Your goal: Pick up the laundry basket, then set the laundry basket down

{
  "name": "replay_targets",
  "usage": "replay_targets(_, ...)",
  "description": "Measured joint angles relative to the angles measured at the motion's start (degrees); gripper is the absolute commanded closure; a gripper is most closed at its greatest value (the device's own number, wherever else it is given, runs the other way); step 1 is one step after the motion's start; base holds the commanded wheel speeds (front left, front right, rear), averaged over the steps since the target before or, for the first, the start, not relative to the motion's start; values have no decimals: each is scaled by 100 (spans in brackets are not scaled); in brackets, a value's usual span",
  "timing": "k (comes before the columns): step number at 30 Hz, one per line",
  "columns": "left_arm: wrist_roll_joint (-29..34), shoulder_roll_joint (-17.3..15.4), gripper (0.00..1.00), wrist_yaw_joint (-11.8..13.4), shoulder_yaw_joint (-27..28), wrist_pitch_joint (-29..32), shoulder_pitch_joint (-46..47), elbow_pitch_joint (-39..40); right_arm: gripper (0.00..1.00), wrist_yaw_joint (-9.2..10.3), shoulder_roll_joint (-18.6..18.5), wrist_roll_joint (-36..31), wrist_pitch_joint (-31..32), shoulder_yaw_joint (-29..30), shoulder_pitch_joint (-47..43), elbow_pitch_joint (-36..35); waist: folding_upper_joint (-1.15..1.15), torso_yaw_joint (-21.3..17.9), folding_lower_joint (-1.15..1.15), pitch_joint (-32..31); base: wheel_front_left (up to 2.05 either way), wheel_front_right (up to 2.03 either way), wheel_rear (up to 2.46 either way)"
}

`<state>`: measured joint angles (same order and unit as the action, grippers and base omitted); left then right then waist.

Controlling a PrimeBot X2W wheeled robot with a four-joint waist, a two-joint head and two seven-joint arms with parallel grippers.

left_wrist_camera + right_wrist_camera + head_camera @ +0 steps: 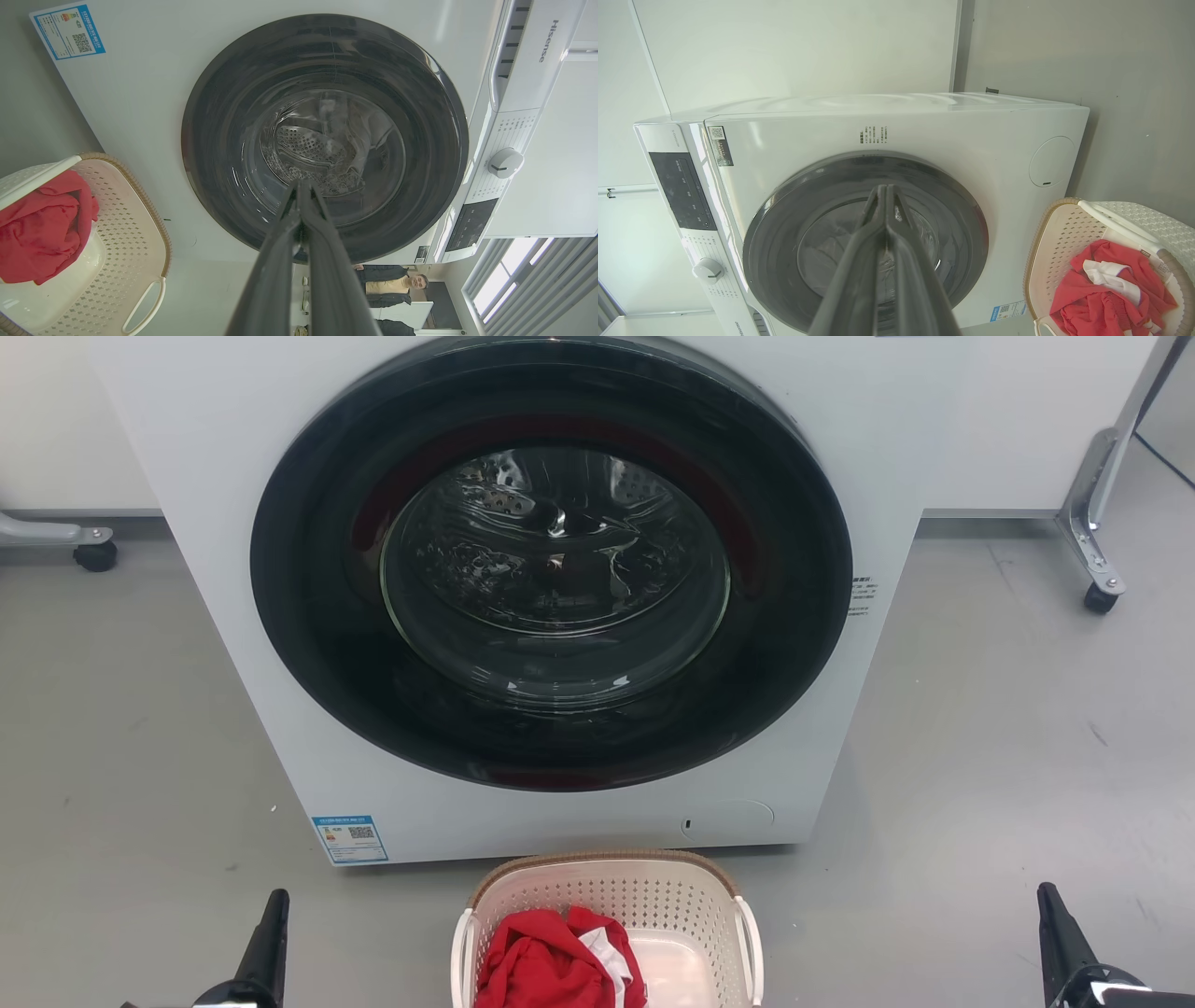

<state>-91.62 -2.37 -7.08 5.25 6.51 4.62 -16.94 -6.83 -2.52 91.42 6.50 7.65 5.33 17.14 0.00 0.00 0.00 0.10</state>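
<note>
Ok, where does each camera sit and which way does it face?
Head view: on the head, facing forward and down at the washing machine and laundry basket; left claw lower left, right claw lower right.
Left wrist view: on the left wrist, along its shut claw toward the machine door.
Right wrist view: on the right wrist, along its shut claw toward the machine door.
Shared: washing machine and laundry basket, all three.

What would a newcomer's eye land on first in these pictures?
The big white washing machine stands straight ahead, its dark round door at the centre of the head view. Just in front sits the laundry basket, red clothes heaped in its left side. The left gripper and right gripper hang shut at either side, clear of the basket.
</note>
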Motion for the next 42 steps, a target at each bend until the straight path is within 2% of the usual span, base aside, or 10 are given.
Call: replay_targets(42,-1,1,100,0,-1,0,0,-1,100,0,1,3,0,-1,0,-3,0,0,0,0,0,0,0)
